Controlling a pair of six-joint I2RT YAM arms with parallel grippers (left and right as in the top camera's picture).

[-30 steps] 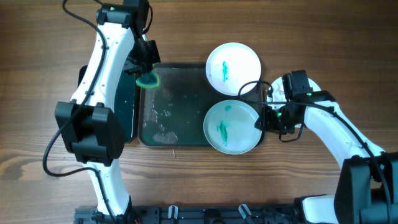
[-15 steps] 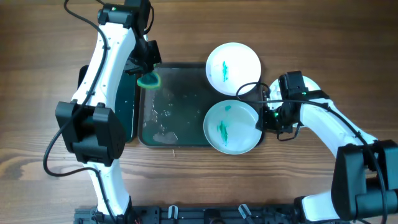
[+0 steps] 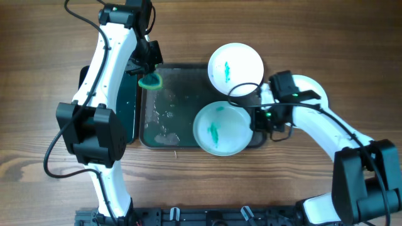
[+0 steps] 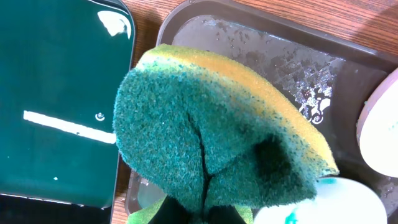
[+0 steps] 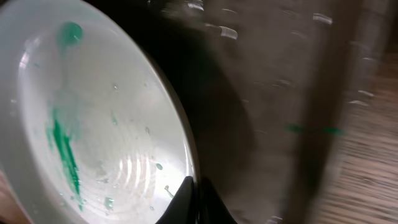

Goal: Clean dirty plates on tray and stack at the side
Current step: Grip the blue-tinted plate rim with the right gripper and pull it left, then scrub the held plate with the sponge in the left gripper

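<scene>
**Editor:** What has changed at the grippers?

**Photographer:** The right gripper (image 3: 254, 119) is clamped on the right-hand rim of the pale blue round plate (image 3: 218, 129). Since half a second ago it has drawn that plate leftward across the large dark grey rectangular tray (image 3: 179, 75), and the arm has stretched in after it. The left gripper (image 3: 148, 74) has not shifted. It hangs over the tray's far left corner, pinching a folded yellow-and-green sponge (image 4: 217, 143).

**Editor:** How do the plate and tray lie?

**Photographer:** The plate sits face up and flat in the tray's near right part, its near edge reaching over the tray's rim. Being round, it has no long axis. Its teal-green streak (image 5: 62, 149) runs roughly near to far in the overhead view. The tray's long side runs left to right across the wooden table (image 3: 314, 31).

**Editor:** And what is in each container?

**Photographer:** The grey tray holds water droplets (image 3: 164, 116), the blue plate, and part of a white round plate (image 3: 235, 69). That white plate is also green-smeared and overlaps the tray's far right corner. Just beside the grey tray's left edge, a narrow tray (image 4: 50, 204) is dark green and glossy.
</scene>
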